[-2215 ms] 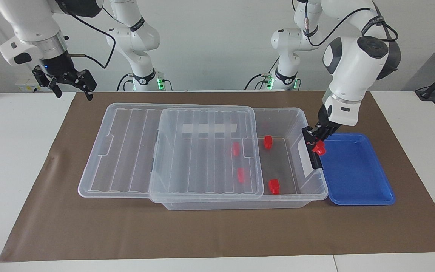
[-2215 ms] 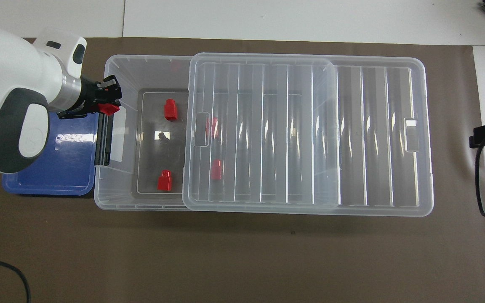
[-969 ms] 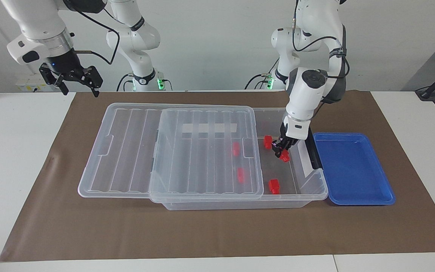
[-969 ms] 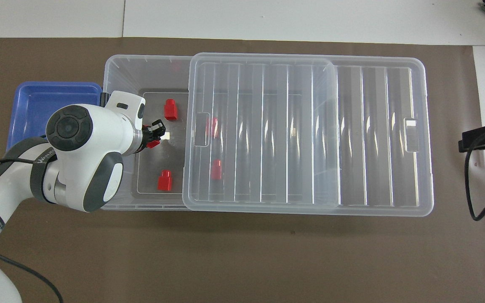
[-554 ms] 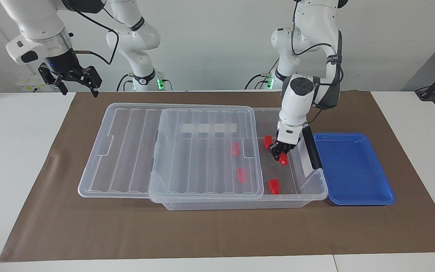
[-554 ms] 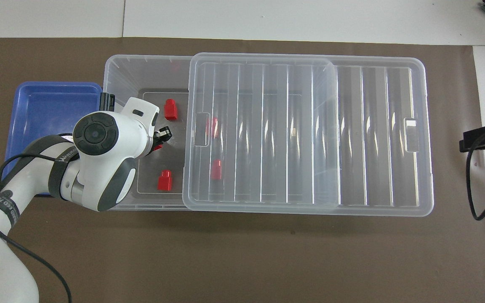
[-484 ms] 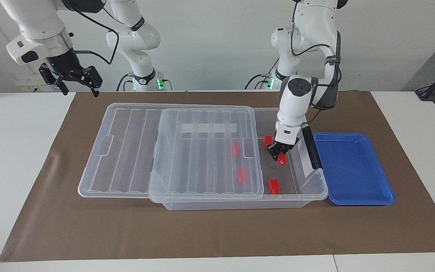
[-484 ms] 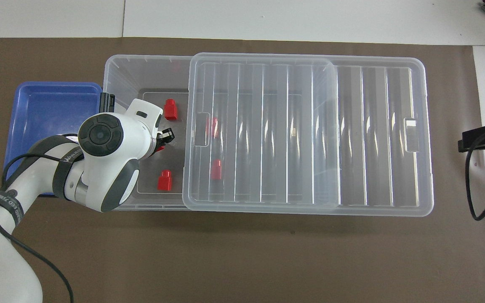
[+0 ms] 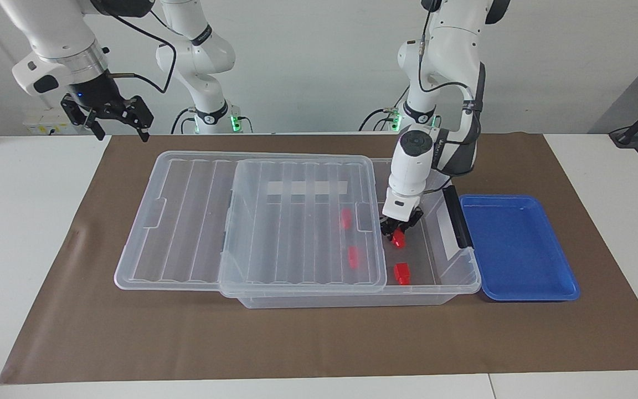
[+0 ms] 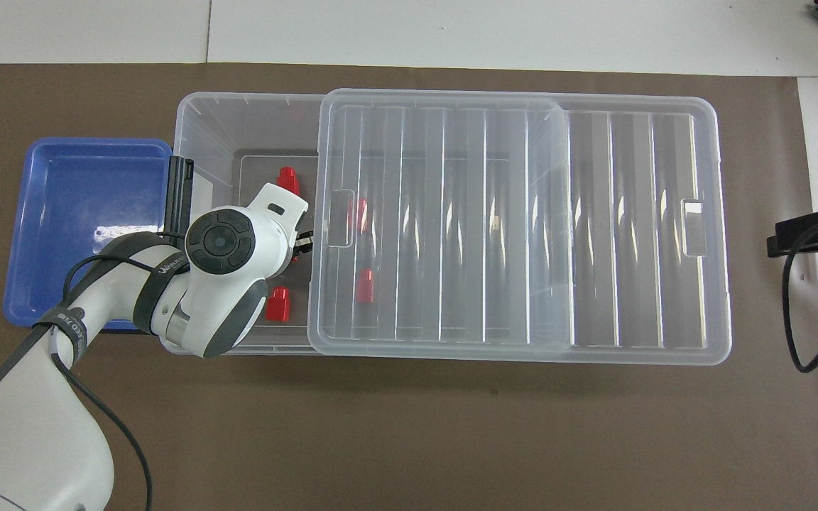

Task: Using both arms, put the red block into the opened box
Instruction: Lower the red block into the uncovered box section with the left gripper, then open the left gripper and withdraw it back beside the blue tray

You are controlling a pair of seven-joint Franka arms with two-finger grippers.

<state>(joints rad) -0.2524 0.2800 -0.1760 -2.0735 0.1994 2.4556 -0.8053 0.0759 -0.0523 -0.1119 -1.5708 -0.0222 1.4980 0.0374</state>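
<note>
Left pincer is clamped on a small bright red plastic block, holding it low inside the open end of the large clear plastic storage box, close to the edge of the lid. From overhead the white wrist of the left arm hides most of this grip. Right pincer has its fingers spread apart with nothing between them; it waits in the air over the side edge of the desk's brown mat at the right arm's end.

By size: the white desk carries the mat, and the box lies lengthwise on the mat. Its ribbed see-through lid is slid toward the right arm's end, leaving the part at the left arm's end uncovered. A shallow blue plastic tray sits just beside the box at that end, next to the box's black end handle.

Other red blocks lie on the box floor: one in the open part, farther from the robots than the held block, another nearer to them, and two beneath the lid.
</note>
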